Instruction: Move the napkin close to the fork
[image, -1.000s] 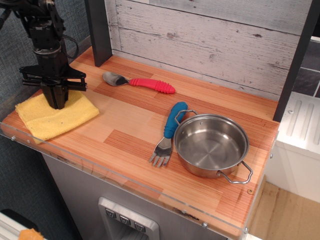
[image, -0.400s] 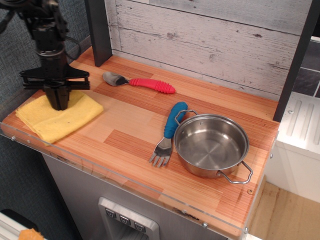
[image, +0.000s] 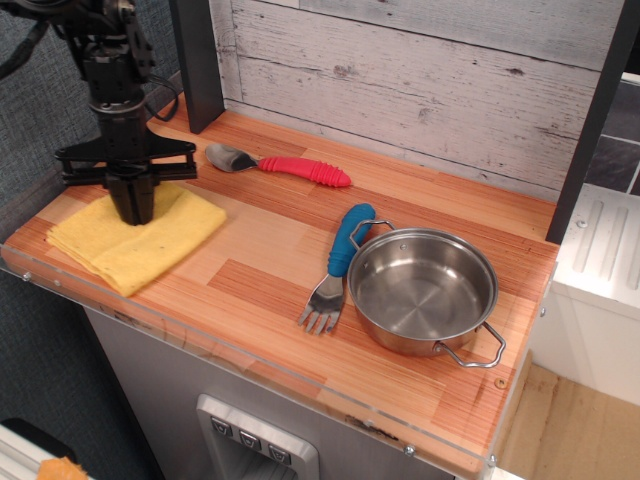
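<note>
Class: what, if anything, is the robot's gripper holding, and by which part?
The gripper pinches the folded yellow terry cloth napkin at its upper middle, near the back edge.

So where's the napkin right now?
The napkin lies at the counter's left front corner with the hand pressing down on it; the spoon is its nearest neighbour, and the fork is well off to its right.

The wooden worktop (image: 270, 240) under me carries four things. The yellow napkin (image: 140, 245) lies at its left front corner. A red-handled spoon (image: 280, 165) lies near the back wall. The blue-handled fork (image: 338, 265) lies just beside the steel pot (image: 420, 290), towards the right.
</note>
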